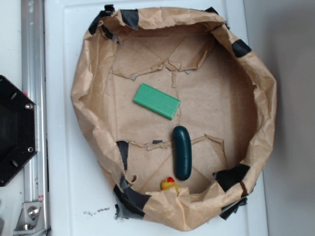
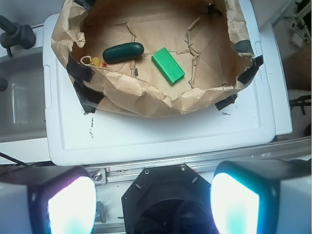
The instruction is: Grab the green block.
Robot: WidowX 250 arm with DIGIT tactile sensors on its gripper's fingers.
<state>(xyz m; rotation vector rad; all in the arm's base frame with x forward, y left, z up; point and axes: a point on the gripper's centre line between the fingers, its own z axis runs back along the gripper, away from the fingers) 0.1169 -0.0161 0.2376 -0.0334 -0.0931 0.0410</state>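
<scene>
**Pre-grasp: gripper far from block**

I see the gripper (image 2: pixel 153 204) with fingers spread apart, empty, well outside the paper basin (image 1: pixel 256 88). The green block (image 1: pixel 156 101) lies flat mid-basin, near the dark capsule (image 1: pixel 182 152). Risk: my descent snags the crumpled wall, or the fingers nudge the capsule.

No text, label, brand, number or sign can be read in either view. The small dark marks on the white worktop (image 1: pixel 96 212) beside the paper bowl (image 1: pixel 256 147) are smudges, not legible writing.
</scene>
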